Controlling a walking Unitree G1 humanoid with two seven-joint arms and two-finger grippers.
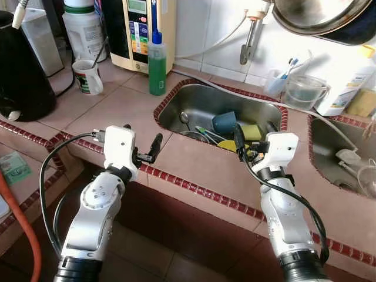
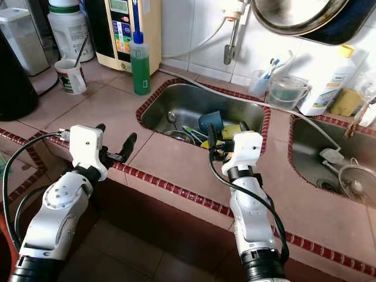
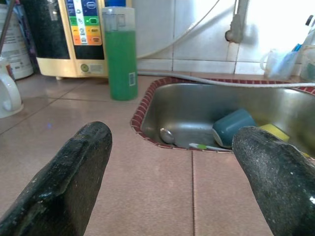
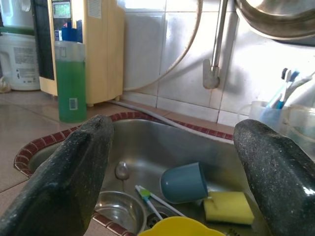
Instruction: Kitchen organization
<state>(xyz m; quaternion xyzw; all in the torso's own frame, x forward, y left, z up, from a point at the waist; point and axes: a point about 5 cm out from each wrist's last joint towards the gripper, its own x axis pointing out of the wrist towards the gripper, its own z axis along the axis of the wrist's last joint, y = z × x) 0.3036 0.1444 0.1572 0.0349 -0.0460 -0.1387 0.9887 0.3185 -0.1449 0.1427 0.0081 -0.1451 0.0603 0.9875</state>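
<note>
A steel sink with a red tile rim holds a blue cup lying on its side, a yellow sponge, a spoon, a green toothbrush and a small metal bowl. A green soap bottle stands on the counter behind the sink's left corner. My left gripper hovers open over the counter's front edge, left of the sink. At the sink's front rim my right gripper is open too, pointing toward the cup and sponge. Neither holds anything.
A white mug, a cream water purifier and a black kettle stand at the back left. A tap, a clear pitcher, a white bottle and a second sink are at the right. A pan hangs overhead.
</note>
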